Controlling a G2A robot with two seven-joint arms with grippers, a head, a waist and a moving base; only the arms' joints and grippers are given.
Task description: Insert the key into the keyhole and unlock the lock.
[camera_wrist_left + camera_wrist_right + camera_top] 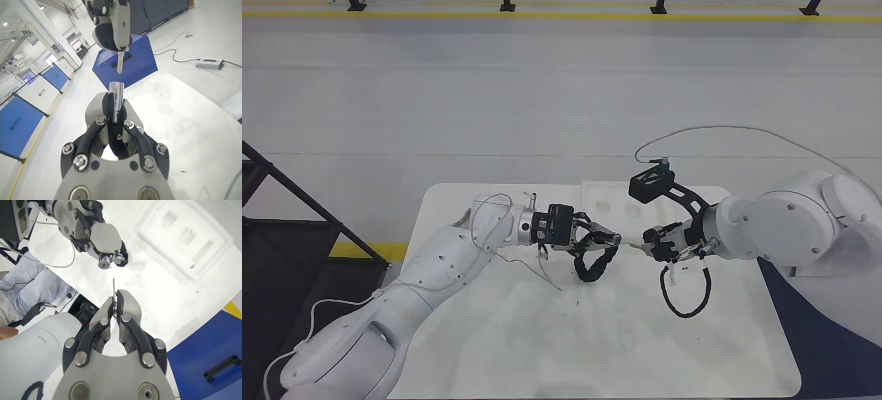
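My left gripper [113, 98] is shut on the lock [115, 98], a shiny chrome cylinder with a black cable loop. The lock [104, 263] shows its keyhole face toward the other arm, and its cable [592, 265] hangs below over the table. My right gripper [114, 294] is shut on the head of the silver key [113, 286]. The key [119, 63] points blade-first at the lock's end, a short gap away and roughly in line with it. In the top view the two grippers [614, 240] [644, 246] face each other above the table's middle.
A white foam tray [187, 243] with rectangular recesses lies on the white table [542, 340] toward its far side. A black cable loop [687, 290] dangles under the right arm. A blue box [132, 62] stands on the floor beyond the table.
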